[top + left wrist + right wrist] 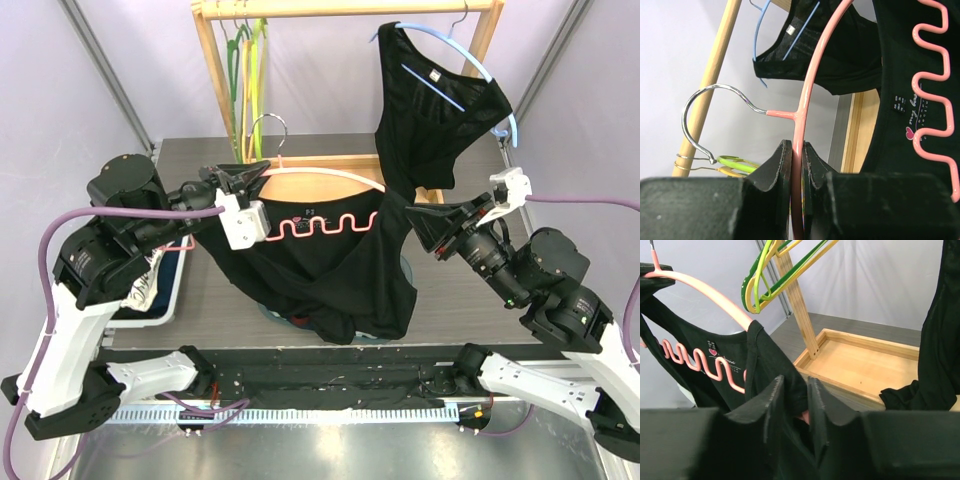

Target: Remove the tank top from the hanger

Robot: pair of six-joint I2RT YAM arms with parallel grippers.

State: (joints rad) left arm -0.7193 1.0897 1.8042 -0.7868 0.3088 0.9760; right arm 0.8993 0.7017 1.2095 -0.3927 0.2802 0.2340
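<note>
Mid-table, held up above the table (195, 160): pink hanger (322, 175) with the tank top (330, 285) still on it. Metal hook (268, 128) is free, well below the rack's rail (350, 8).

Left pincer (240, 186): narrow, clamped on the hanger's top arm just left of the hook stem. Left wrist view confirms it: both fingers (775, 167) pressed against the pink rod, nothing else in the gap.

Right pincer (428, 225): narrow, closed on the tank top's right shoulder strap at the hanger's right end. Right wrist view shows black fabric bunched between the fingers (765, 405), with a sliver of pink in the gap. Can't tell whether the hanger tip itself is pinched too.

Tank top: black. The hanger's wavy lower bar lies in front of the fabric, brand label visible just above it. Top arm of the hanger is bare from the left pincer most of the way to the right end, where the strap wraps over the tip. Body of the garment sags down and right, hem reaching the near edge of the table.

Around it: wooden rack (213, 75) at the far side, green and yellow hangers (245, 75) on its left. Second black top (430, 115) hangs on a blue hanger (487, 70) on its right. White-rimmed tray (178, 290) at near left, beside the left arm.
</note>
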